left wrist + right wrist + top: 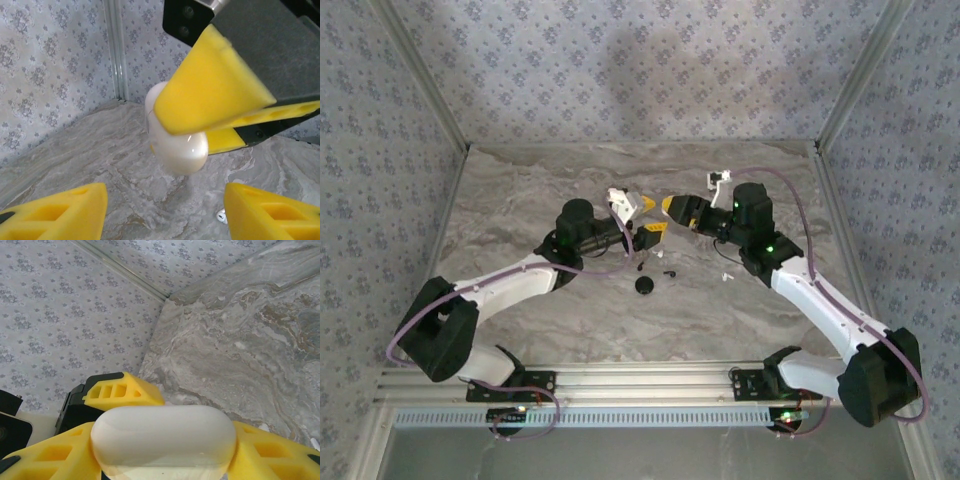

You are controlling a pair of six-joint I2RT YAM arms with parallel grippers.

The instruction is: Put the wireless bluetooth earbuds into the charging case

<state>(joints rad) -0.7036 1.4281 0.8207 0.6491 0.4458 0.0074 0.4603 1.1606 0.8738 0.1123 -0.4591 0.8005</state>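
Smooth white oval charging case [162, 435] is sitting pinched in the right end effector [165, 460].
Left end effector [165, 215] is hanging wide, empty; the case likely needs opening next.

A: What colour is the charging case [162, 437]?
B: Glossy white. The right gripper [670, 206] has bright yellow fingers [210, 85] on black; the left gripper [165, 212] matches.
A: And the table [540, 200]?
B: Grey-beige marble veining, two earbuds [669, 272] black, the others white. The walls [620, 60] carry a blue-grey floral print; the arms [510, 285] are white with black joints, their cables [923, 385] purple.
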